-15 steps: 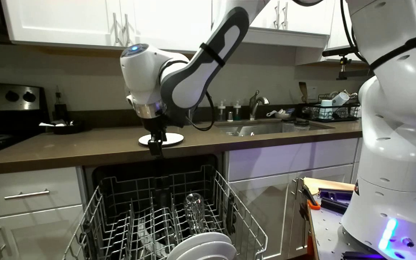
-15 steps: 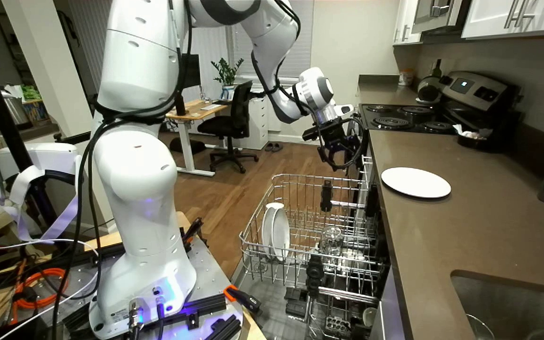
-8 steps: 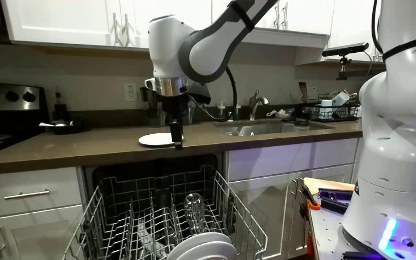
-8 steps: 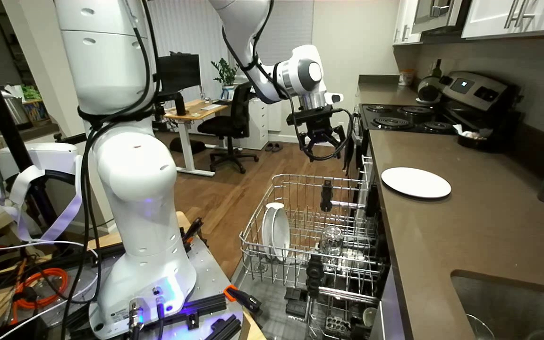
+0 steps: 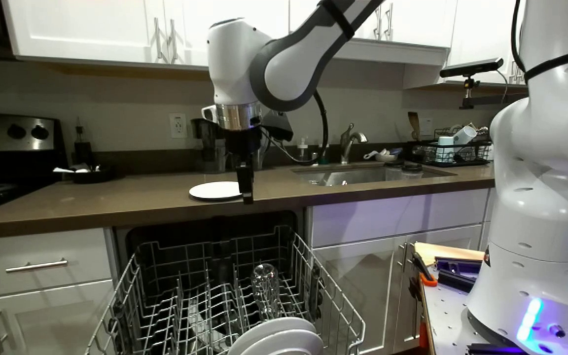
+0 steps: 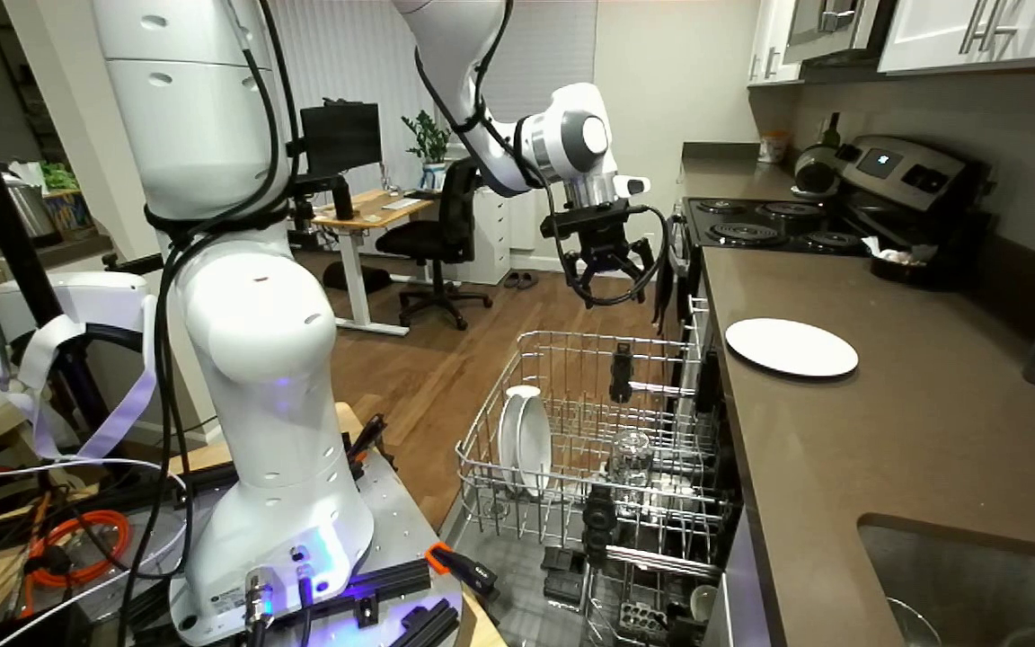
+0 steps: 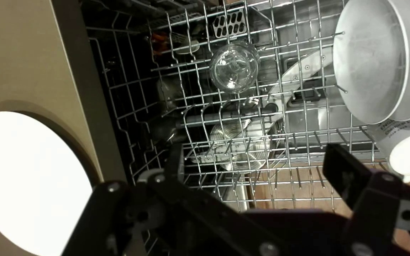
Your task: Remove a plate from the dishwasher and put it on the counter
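White plate (image 6: 791,348) lies on the counter (image 6: 922,440), inward of the dishwasher rack (image 5: 329,279); two standing plates (image 6: 534,438) occupy its outer end, outward and below the spread, empty gripper (image 7: 256,163), which hangs over the rack.

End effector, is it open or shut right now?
Open: the end effector has its fingers wide apart in the wrist view, with nothing gripped between them.

Open room above rack (image 5: 329,278), glass (image 7: 235,67), plates (image 7: 370,64) obstructing, counter (image 6: 895,431) alongside
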Robot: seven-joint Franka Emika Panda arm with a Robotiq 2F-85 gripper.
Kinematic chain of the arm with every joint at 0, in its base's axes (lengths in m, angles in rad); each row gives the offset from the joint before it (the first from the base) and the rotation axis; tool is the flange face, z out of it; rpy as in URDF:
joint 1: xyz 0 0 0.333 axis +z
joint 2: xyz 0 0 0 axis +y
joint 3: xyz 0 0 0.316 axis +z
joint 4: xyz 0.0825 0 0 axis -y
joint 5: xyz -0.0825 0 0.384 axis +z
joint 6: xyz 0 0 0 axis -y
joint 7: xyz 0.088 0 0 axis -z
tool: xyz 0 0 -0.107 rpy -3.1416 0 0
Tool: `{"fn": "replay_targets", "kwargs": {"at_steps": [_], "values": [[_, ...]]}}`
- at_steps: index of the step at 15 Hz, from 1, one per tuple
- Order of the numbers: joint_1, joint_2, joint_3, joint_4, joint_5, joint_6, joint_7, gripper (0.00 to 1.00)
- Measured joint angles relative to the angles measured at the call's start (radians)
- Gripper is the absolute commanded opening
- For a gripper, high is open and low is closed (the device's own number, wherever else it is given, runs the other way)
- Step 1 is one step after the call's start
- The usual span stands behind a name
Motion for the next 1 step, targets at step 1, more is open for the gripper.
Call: {"fn": "replay_targets", "kwargs": {"at_steps": [1], "values": [[0.000, 0.000, 0.000, 0.000, 0.000, 0.000, 0.000, 1.00]]}}
